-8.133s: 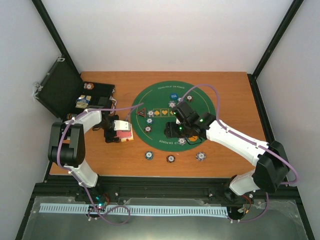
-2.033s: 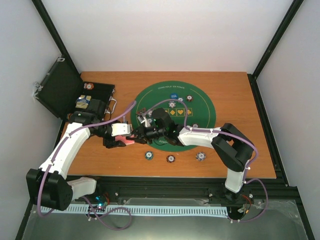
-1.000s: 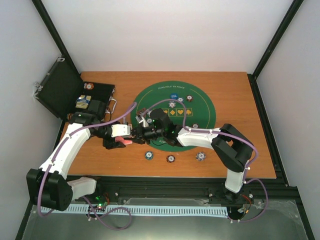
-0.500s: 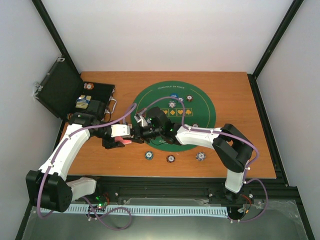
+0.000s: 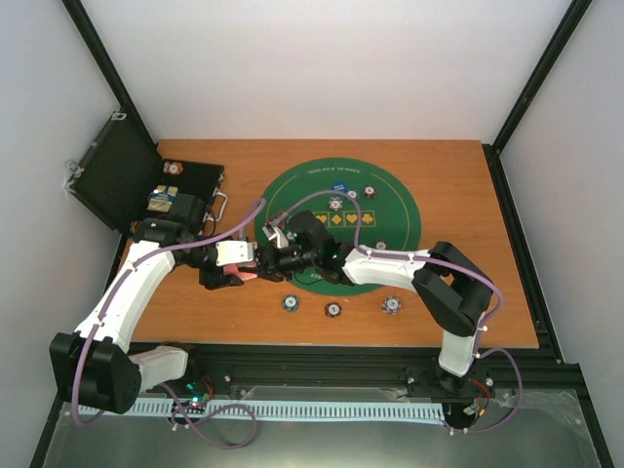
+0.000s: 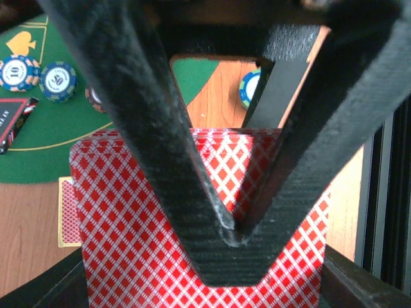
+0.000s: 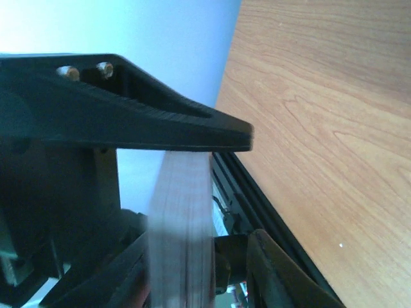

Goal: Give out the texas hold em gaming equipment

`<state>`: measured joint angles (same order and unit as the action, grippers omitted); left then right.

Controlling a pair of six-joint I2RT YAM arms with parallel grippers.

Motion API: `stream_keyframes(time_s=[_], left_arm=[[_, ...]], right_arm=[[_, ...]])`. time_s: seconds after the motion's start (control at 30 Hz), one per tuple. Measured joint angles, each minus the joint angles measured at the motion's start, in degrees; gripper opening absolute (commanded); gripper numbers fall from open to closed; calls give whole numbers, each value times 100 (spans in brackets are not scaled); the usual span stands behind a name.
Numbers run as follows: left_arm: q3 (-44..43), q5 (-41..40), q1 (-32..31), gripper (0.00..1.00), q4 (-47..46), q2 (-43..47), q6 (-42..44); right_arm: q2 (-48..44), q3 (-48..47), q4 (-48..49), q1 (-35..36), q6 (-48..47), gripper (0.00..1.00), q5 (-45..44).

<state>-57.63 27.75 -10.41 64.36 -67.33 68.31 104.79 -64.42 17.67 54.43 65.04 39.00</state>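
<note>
My left gripper (image 5: 237, 270) (image 6: 234, 237) is shut on a deck of red-backed playing cards (image 6: 128, 224) and holds it just left of the green mat (image 5: 390, 219). My right gripper (image 5: 265, 258) (image 7: 253, 186) reaches across to the deck. Its jaws stand apart, with the deck's pale edge (image 7: 183, 224) between them, blurred. One card (image 6: 67, 212) lies on the wood below the deck. Chips (image 6: 18, 72) and a dark triangular marker (image 6: 13, 119) rest on the mat. A blue button (image 5: 338, 187) sits near the mat's far side.
Three chips (image 5: 291, 302) (image 5: 332, 310) (image 5: 391, 305) lie on the wood in front of the mat. The black case (image 5: 127, 180) stands open at the table's left rear corner with items inside. Both arms meet over the mat's left edge.
The right gripper's jaws have closed partway at the deck. Both arms have clearly shifted, and the left gripper has closed on the cards.
</note>
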Motion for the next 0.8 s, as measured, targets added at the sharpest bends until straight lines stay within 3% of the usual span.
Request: stream_keyframes(time_s=[0.37, 0.63, 0.8], left_arm=[[-105, -61, 0, 11, 79, -13, 2], [-105, -203, 0, 11, 170, -55, 83], [-103, -319, 0, 11, 173, -55, 146]], right_arm=[[278, -2, 387, 31, 369, 49, 168], [667, -140, 898, 85, 697, 48, 391], [748, -219, 931, 85, 750, 39, 417]])
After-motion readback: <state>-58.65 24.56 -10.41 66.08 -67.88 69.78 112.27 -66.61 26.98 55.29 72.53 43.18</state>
